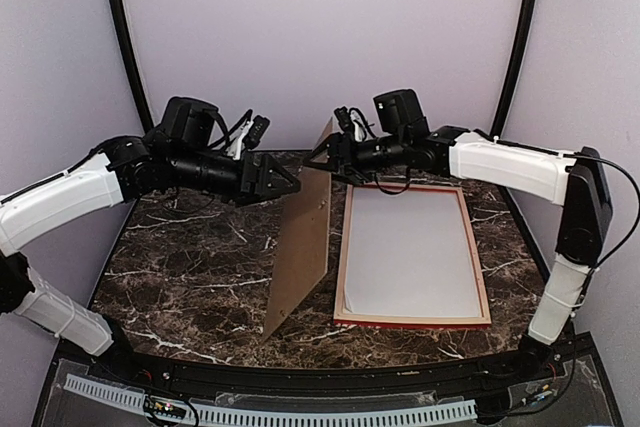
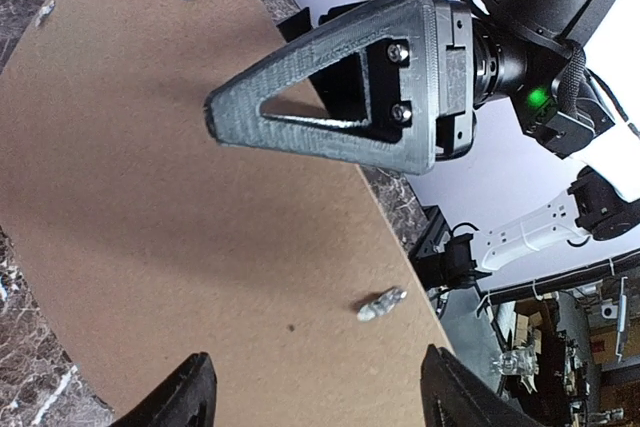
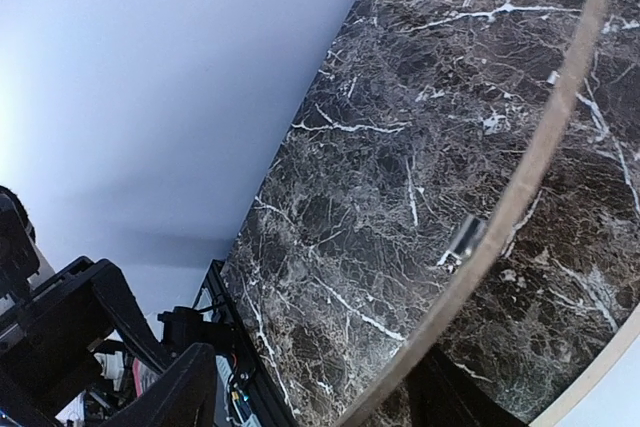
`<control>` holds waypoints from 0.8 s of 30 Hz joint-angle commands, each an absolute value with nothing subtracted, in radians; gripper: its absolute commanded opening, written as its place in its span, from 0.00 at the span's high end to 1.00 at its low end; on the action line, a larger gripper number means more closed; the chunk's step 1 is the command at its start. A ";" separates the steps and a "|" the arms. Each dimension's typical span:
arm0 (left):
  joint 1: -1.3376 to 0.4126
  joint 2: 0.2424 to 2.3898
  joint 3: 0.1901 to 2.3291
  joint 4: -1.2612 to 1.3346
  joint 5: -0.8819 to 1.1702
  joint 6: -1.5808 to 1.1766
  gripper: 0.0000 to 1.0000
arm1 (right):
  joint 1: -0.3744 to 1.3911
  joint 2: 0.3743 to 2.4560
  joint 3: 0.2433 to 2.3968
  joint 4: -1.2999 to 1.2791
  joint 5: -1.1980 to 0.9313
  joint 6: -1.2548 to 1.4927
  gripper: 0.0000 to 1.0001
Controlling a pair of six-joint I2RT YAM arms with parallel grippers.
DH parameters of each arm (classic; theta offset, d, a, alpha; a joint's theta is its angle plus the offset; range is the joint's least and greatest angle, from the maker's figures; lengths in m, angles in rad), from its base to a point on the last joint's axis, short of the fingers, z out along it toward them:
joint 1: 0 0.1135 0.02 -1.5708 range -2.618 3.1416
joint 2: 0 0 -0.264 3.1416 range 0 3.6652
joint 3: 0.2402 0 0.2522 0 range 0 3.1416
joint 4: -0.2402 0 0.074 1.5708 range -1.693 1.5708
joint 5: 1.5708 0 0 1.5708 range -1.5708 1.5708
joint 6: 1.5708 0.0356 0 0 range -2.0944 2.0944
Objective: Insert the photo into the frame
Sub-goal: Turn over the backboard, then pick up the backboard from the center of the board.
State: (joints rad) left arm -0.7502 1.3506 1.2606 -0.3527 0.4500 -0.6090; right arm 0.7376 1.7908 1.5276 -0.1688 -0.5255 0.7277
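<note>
The frame (image 1: 340, 259) lies flat at the right of the table, pale wood back up, with a red edge along its near side. A plain white sheet (image 1: 405, 247) fills its opening, with no window in it; it looks like the photo lying back up. A brown backing board (image 1: 300, 237) stands on edge, tilted, left of the frame. My right gripper (image 1: 322, 157) straddles the board's top corner, jaws open, and the board's edge (image 3: 530, 177) runs against one finger (image 3: 450, 392). My left gripper (image 1: 290, 187) hangs open just off the board's left face (image 2: 150, 197).
The dark marble table (image 1: 190, 267) ends in a black rail at the near side. Small metal tabs (image 2: 382, 303) stick out of the board's face. The right gripper's dark finger (image 2: 330, 97) lies across that face. Grey walls close the back and sides.
</note>
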 commanded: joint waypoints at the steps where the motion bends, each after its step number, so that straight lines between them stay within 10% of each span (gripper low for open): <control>1: -0.754 1.303 1.207 -0.379 0.350 -0.578 0.27 | 0.717 1.772 1.459 -0.117 -0.527 0.731 0.36; 24: -0.649 1.218 0.700 -0.219 0.178 -0.655 0.31 | 0.635 1.958 1.185 0.283 -0.677 0.861 0.76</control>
State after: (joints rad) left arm -0.6910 1.2781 0.7605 -0.2733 0.1917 -0.6350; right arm 0.6395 1.9518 1.1843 0.1421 -0.6216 0.8410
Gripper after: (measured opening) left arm 0.693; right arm 0.270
